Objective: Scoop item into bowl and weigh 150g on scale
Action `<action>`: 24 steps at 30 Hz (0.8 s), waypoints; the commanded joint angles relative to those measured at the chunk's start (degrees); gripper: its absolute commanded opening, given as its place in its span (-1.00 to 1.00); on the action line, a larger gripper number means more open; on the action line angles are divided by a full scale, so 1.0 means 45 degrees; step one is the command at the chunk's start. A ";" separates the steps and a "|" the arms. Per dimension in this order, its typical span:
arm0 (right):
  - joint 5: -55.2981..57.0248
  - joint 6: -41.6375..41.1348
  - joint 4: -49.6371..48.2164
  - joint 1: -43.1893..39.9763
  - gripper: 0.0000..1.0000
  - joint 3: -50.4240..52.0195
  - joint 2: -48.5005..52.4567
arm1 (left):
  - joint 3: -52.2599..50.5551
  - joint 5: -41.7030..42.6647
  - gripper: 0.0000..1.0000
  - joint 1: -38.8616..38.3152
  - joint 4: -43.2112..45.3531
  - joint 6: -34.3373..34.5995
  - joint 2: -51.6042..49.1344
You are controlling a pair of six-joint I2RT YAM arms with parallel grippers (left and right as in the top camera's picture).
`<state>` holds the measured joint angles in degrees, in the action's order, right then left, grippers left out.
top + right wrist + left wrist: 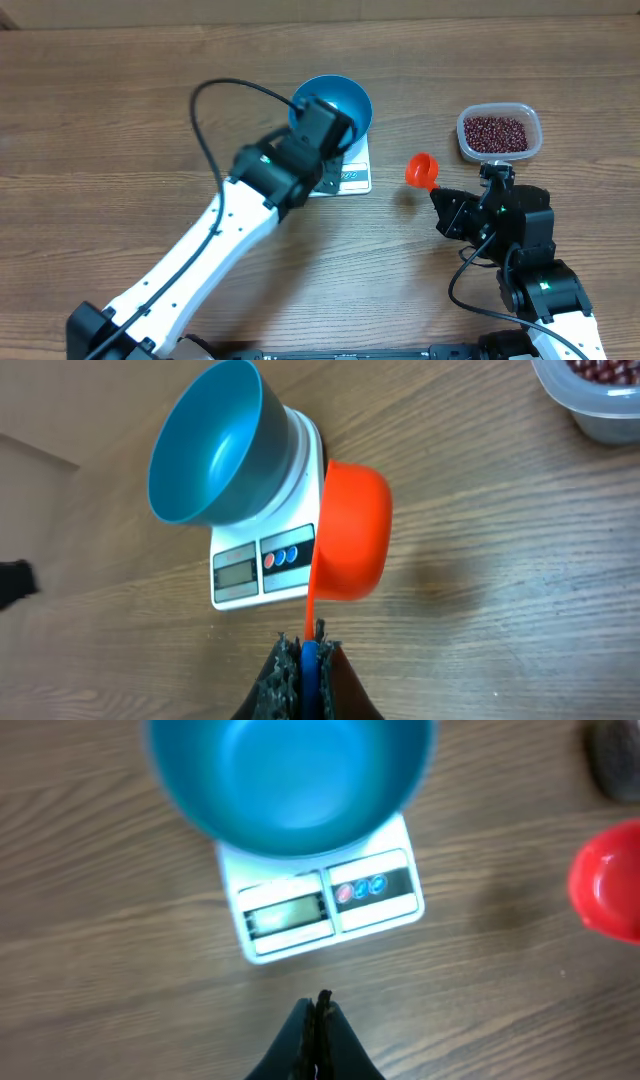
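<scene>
- Round, deep blue smooth-sided bowl (352,98) sits on the small flat white rectangular scale (320,905), mid-table toward the wooden table's (100,100) far edge.
- Small dark red-brown beans (493,132) lie in a clear plastic tub (500,106) near the right edge.
- Left gripper (320,1010): jaws pressed together, gripping nothing, by the scale's display edge.
- Right gripper (308,645) pinches the handle of the orange plastic scoop (350,530).

The bowl (290,780), scale (325,910), scoop (350,530) and clear tub (600,425) look smooth plastic; the table (100,100), matt wood-grain.

"What colour are the arms?"
"The long left arm (215,235) is white with black joints. The right arm (530,265) is mostly black."
"And the left gripper (319,1002)?"
"Black, like the thin cable (205,130)."
</scene>
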<state>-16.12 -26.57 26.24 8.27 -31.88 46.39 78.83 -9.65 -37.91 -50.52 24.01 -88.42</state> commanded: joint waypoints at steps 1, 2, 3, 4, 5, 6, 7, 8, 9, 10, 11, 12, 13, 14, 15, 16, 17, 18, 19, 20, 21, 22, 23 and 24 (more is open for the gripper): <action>0.0121 0.0311 -0.0034 -0.0160 -0.93 -0.0272 -0.0121 | -0.0971 0.0034 -0.92 -0.0588 0.0976 -0.0811 -0.0092; 0.0121 0.0306 -0.0029 -0.0228 -0.93 -0.0272 -0.0117 | -0.1214 0.0015 -0.92 -0.0680 0.1287 -0.0821 -0.0092; 0.0126 0.0301 -0.0015 -0.0311 -0.93 -0.0272 -0.0117 | -0.1447 0.0015 -0.92 -0.0733 0.1593 -0.0816 -0.0092; 0.0141 0.0301 0.0015 -0.0413 -0.93 -0.0272 -0.0121 | -0.1690 0.0010 -0.92 -0.0738 0.1914 -0.0821 -0.0092; 0.0141 0.0301 0.0068 -0.0539 -0.93 -0.0272 -0.0117 | -0.1933 0.0010 -0.92 -0.0738 0.2225 -0.0816 -0.0092; 0.0141 0.0301 0.0146 -0.0704 -0.93 -0.0272 -0.0117 | -0.2200 0.0010 -0.92 -0.0733 0.2589 -0.0816 -0.0092; 0.0136 0.0296 0.0223 -0.0835 -0.93 -0.0272 -0.0117 | -0.2331 0.0005 -0.92 -0.0719 0.2778 -0.0816 -0.0107; 0.0136 0.0296 0.0306 -0.0967 -0.93 -0.0277 -0.0117 | -0.2501 -0.0019 -0.92 -0.0685 0.3031 -0.0821 -0.0117; 0.0131 0.0296 0.0413 -0.1141 -0.93 -0.0282 -0.0121 | -0.2667 -0.0063 -0.92 -0.0665 0.3308 -0.0816 -0.0126; 0.0126 0.0296 0.0510 -0.1311 -0.93 -0.0282 -0.0117 | -0.2832 -0.0107 -0.92 -0.0661 0.3609 -0.0816 -0.0160; 0.0107 0.0296 0.0607 -0.1481 -0.93 -0.0282 -0.0117 | -0.2948 -0.0175 -0.92 -0.0665 0.3857 -0.0816 -0.0209; 0.0044 0.0301 0.0709 -0.1666 -0.93 -0.0282 -0.0117 | -0.3045 -0.0272 -0.92 -0.0665 0.4080 -0.0816 -0.0301; -0.0058 0.0301 0.0806 -0.1855 -0.93 -0.0282 -0.0117 | -0.3084 -0.0311 -0.92 -0.0665 0.4260 -0.0821 -0.0461; -0.0170 0.0301 0.0865 -0.2001 -0.93 -0.0282 -0.0117 | -0.3084 -0.0311 -0.92 -0.0661 0.4371 -0.0821 -0.0602; -0.0291 0.0301 0.0908 -0.2132 -0.93 -0.0282 -0.0117 | -0.3084 -0.0330 -0.92 -0.0665 0.4498 -0.0821 -0.0782; -0.0418 0.0306 0.0923 -0.2254 -0.93 -0.0282 -0.0117 | -0.3084 -0.0330 -0.92 -0.0665 0.4629 -0.0826 -0.0967; -0.0568 0.0306 0.0942 -0.2404 -0.93 -0.0282 -0.0117 | -0.3084 -0.0335 -0.92 -0.0661 0.4779 -0.0831 -0.1185; -0.0670 0.0306 0.0947 -0.2497 -0.93 -0.0282 -0.0117 | -0.3084 -0.0398 -0.92 -0.0661 0.4935 -0.0874 -0.1404; -0.0772 0.0311 0.0957 -0.2608 -0.93 -0.0282 -0.0117 | -0.3084 -0.0539 -0.92 -0.0661 0.5110 -0.0874 -0.1666; -0.0777 0.0306 0.0967 -0.2667 -0.93 -0.0282 -0.0117 | -0.3084 -0.0665 -0.92 -0.0661 0.5217 -0.0874 -0.1836; -0.0782 0.0306 0.0991 -0.2715 -0.93 -0.0282 -0.0117 | -0.3084 -0.0860 -0.92 -0.0661 0.5343 -0.0874 -0.2059; -0.0777 0.0311 0.1015 -0.2715 -0.93 -0.0282 -0.0117 | -0.3084 -0.1015 -0.91 -0.0665 0.5425 -0.0874 -0.2234; -0.0777 0.0311 0.1059 -0.2715 -0.93 -0.0282 -0.0117 | -0.3084 -0.1190 -0.92 -0.0661 0.5508 -0.0874 -0.2380; -0.0777 0.0316 0.1093 -0.2715 -0.93 -0.0282 -0.0117 | -0.3084 -0.1360 -0.92 -0.0661 0.5595 -0.0874 -0.2526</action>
<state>-18.68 -25.65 31.11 -3.62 -31.88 46.39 65.60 -12.14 -41.17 -26.11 20.86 -97.84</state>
